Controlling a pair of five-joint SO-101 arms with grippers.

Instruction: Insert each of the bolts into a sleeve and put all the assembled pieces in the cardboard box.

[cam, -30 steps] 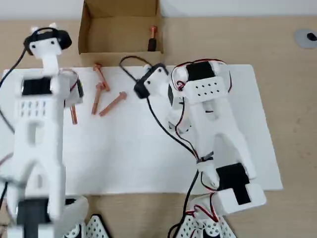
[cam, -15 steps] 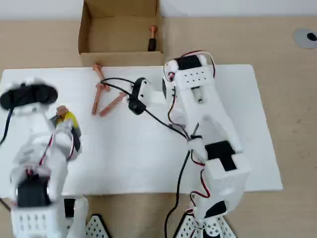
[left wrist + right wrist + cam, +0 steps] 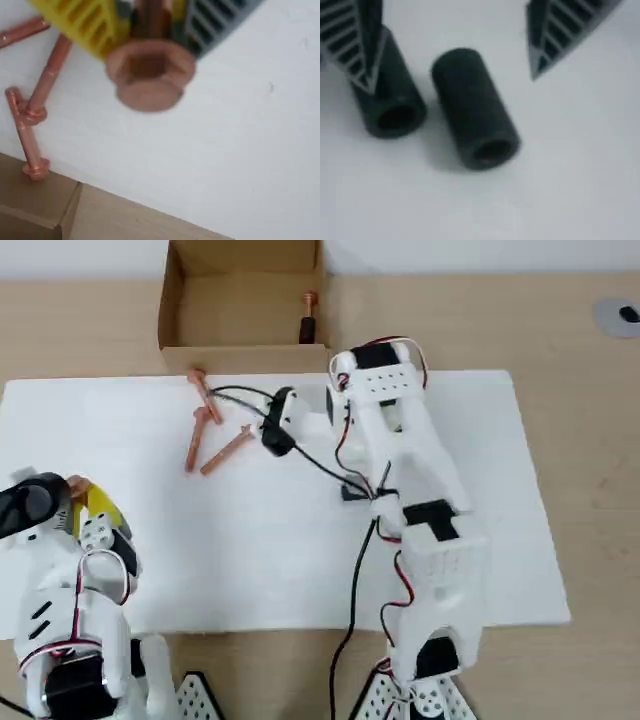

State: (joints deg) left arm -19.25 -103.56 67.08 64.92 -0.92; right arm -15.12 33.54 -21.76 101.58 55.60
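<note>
Left end effector point(image 3: 150, 20): closed on one bolt point(image 3: 150, 75), shank clamped between the pads and hex head facing my wrist camera. Right end effector point(image 3: 452, 75): spread wide, holding nothing, hanging low over two black sleeves.

Layout: bench point(image 3: 580, 440) carries a white sheet point(image 3: 480, 490). The cardboard box point(image 3: 180, 335) sits at the sheet's far edge with one assembled piece point(image 3: 308, 318) inside. Three loose bolts point(image 3: 205, 425) lie on the sheet near the box. The nearer sleeve point(image 3: 475, 117) lies between my right fingers. The other sleeve point(image 3: 390, 105) is just beside it, under or against one fingertip; I cannot tell if they touch.

Step, as I judge it: grip one sleeve so the held bolt can be fed in.
- Centre on the nearer sleeve so the finger clears its neighbour.
- Close across the barrel and leave the bore open.
- Line the shank up with the bore before pushing.

Pose: right arm stretched forward over mid-sheet, wrist tipped down. Left arm folded back at the sheet's near left corner, well apart from the sleeves.
</note>
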